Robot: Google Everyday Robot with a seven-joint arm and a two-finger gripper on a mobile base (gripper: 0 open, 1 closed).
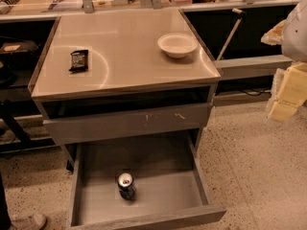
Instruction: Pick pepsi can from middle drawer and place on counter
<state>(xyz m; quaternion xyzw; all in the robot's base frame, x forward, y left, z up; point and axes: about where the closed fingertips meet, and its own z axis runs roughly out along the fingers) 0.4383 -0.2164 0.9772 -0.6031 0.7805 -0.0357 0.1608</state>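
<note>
The pepsi can (126, 185) stands upright on the floor of the open middle drawer (163, 195), near its front, a little left of centre. Its silver top faces up. The counter (124, 56) is the glossy tan top of the grey cabinet above the drawer. My gripper (287, 92) is a pale yellowish shape at the far right edge of the view, hanging over the floor to the right of the cabinet. It is well apart from the can and the drawer, and nothing shows in it.
A white bowl (177, 44) sits at the counter's back right. A flat black snack packet (79, 60) lies at its left. The upper drawer front (129, 122) with pale scratches sticks out slightly above the open drawer. A shoe (24, 222) shows at the bottom left.
</note>
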